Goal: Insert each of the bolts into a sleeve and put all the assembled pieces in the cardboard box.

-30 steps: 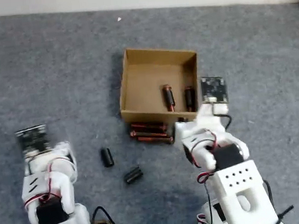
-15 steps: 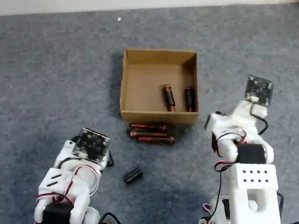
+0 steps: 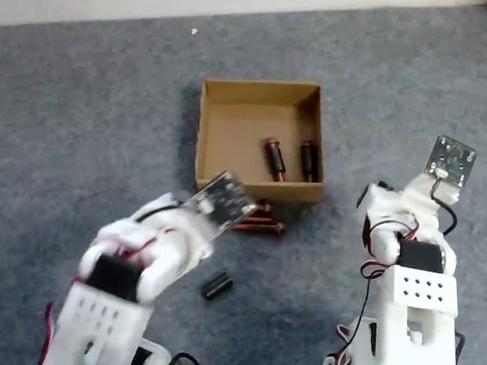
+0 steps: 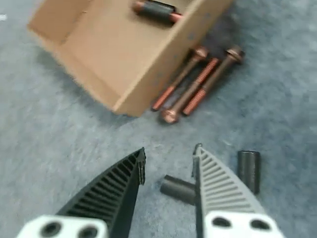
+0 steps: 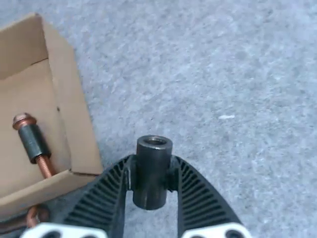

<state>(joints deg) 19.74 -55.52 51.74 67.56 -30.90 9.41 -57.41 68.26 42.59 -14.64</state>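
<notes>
- The left gripper (image 4: 169, 149) is being held partly open, above the table (image 3: 63, 105), just off the near wall of the cardboard box (image 3: 231, 140).
- One loose sleeve (image 4: 177, 189) is lying below those open jaws; it is seen on its side on the table, partly hidden behind one finger.
- A second loose sleeve (image 4: 248, 168) is being shown just outside that same finger, apart from it.
- Three bare bolts (image 4: 198, 84) are being shown side by side on the table, right against the box's near wall.
- The right gripper (image 5: 151, 163) is being held closed on an upright held sleeve (image 5: 153, 183), above the table off the box's near right corner.
- Two assembled pieces (image 3: 274, 158) are being carried inside the box, toward its right wall; the box is being seen mid-table, nearer the far edge.
</notes>
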